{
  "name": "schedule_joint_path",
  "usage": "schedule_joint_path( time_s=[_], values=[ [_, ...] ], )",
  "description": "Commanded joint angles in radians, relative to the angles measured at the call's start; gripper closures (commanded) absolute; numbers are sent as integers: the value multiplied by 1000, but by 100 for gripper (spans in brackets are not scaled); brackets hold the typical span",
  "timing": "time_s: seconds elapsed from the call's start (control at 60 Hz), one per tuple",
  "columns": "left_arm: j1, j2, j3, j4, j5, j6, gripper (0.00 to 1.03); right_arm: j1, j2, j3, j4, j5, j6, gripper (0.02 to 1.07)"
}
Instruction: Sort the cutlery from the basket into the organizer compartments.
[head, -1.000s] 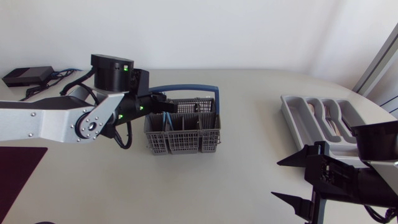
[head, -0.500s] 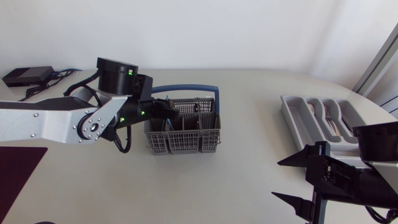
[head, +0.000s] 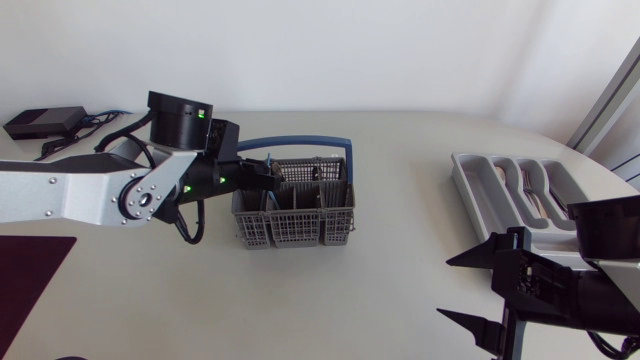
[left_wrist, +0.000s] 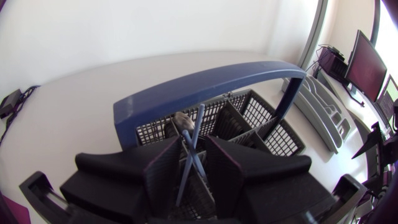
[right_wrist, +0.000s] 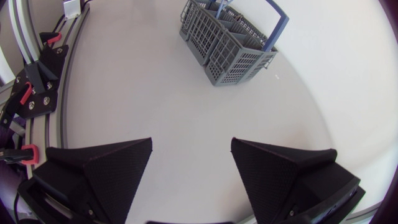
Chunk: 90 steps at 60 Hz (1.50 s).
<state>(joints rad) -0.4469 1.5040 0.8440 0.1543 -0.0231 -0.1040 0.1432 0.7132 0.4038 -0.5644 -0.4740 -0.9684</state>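
Straddling two blue cutlery handles inside the grey basket, the left gripper stands open (fingers apart, not clamping). Right gripper: open, near the organizer.

Non-task stuff, quick rundown. The counter is a plain off-white top, and its far right edge curves round. At the far left corner sits a small flat black box, kind of like a power brick. A few cables run off it along the back edge, and at least one is blue. At the near left there's a dark maroon patch, maybe a mat. Honestly can't tell if it lies on the counter or just past its edge.
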Motion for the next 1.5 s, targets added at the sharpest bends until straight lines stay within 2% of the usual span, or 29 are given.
schedule_joint_path(
  time_s=[0.0,0.25,0.883,1.167,1.483],
  values=[
    [5,-22,-26,-4,11,9,81,7,-4,-17,-9,3,16,16],
    [-7,-30,-52,4,11,18,88,9,-8,-20,-9,5,17,16],
    [-13,24,-8,37,12,23,88,9,-14,-20,-9,8,17,16],
    [-16,62,9,53,12,26,100,9,-15,-22,-9,8,16,16],
    [-70,-27,-92,105,3,96,100,9,-14,-17,-9,9,14,16]
  ],
)
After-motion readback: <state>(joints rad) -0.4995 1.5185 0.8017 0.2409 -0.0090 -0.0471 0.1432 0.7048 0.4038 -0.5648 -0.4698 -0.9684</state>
